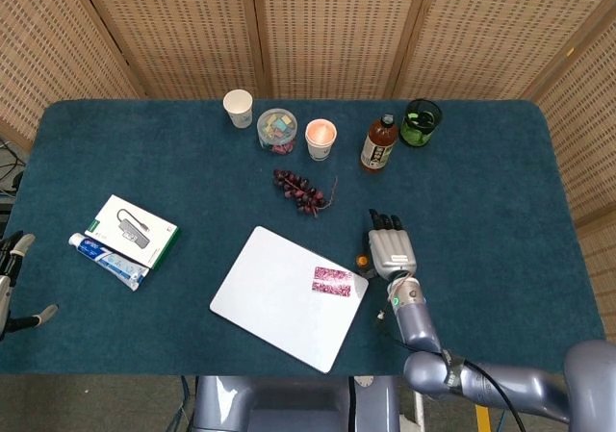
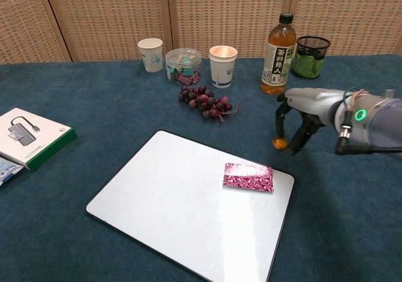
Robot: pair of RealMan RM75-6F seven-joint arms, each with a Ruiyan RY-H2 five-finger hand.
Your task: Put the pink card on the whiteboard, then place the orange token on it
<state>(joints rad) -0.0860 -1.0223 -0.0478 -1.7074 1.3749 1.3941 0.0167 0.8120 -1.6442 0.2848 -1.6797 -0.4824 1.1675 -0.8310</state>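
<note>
the grey right hand (image 2: 295, 122) pinches the small round orange token (image 2: 279, 143) between downward-pointing fingertips, holding it above the blue table cloth (image 2: 113, 115) just beyond the far right corner of the flat white whiteboard (image 2: 176, 200). the patterned pink card (image 2: 248, 176) lies flat on that board near the same corner — close to the token, not touching it. the left hand (image 1: 8, 259) sits at the table's left edge; its grip cannot be made out.

Woven tan screen (image 1: 337, 28) of folding panels in wooden frames stood behind the tabletop (image 1: 539, 163) and along both sides. Tabletop was covered in dark teal cloth with rounded corners. Grey floor (image 1: 96, 403) showed below the near edge. Light was even, no hard shadows.
</note>
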